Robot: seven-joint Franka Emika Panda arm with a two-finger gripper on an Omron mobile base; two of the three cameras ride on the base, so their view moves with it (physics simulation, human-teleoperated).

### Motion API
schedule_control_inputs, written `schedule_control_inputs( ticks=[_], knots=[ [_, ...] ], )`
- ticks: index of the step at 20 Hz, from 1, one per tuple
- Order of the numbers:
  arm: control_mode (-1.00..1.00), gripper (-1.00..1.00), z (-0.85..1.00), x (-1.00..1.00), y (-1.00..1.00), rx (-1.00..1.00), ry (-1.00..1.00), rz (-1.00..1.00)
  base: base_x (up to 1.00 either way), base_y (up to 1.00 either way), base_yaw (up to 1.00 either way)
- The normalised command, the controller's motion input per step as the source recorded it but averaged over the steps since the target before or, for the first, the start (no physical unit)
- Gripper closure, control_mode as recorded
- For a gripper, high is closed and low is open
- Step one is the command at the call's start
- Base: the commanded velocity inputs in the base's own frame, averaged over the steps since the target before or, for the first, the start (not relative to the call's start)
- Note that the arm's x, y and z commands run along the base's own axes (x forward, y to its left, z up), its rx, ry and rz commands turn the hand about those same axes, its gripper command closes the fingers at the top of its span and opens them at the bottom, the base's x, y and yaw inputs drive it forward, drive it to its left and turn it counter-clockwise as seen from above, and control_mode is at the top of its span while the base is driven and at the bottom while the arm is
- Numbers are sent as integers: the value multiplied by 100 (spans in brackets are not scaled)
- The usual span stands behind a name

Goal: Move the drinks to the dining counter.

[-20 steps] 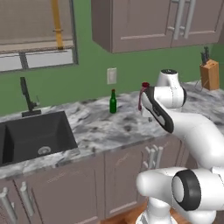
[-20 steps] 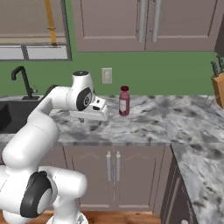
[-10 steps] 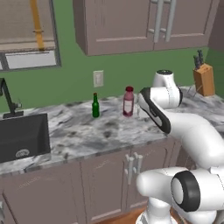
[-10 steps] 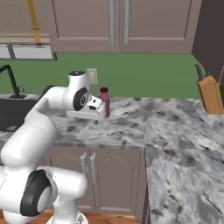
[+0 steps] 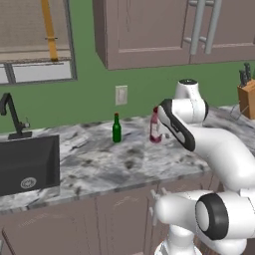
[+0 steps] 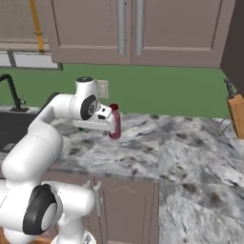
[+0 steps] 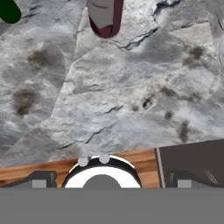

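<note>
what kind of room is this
It looks like a home kitchen, a rendered one. A marble counter holds a black sink with a faucet, taupe wall cabinets hang above, and a knife block stands at the far end.

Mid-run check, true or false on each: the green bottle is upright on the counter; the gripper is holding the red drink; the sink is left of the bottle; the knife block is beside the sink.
1. The green bottle stands upright on the marble counter. True.
2. The gripper holds the red drink. False: jaws open, nothing held.
3. The black sink lies left of the bottle in the left base view. True.
4. The knife block stands beside the sink. False: it is at the far right end.
</note>
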Motion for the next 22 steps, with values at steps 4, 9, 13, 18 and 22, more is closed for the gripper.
schedule_control_inputs(
  ticks=[4,9,13,18,22],
  knots=[
    [100,-100,0,0,0,0,0,0,22,0,14],
    [-100,-100,-17,46,-15,5,-2,7,5,0,2],
    [-100,-100,-14,71,-31,9,-5,12,0,0,0],
    [-100,-100,3,49,-7,2,-3,8,0,0,0],
    [-100,-100,13,44,0,0,0,5,0,0,0]
  ],
)
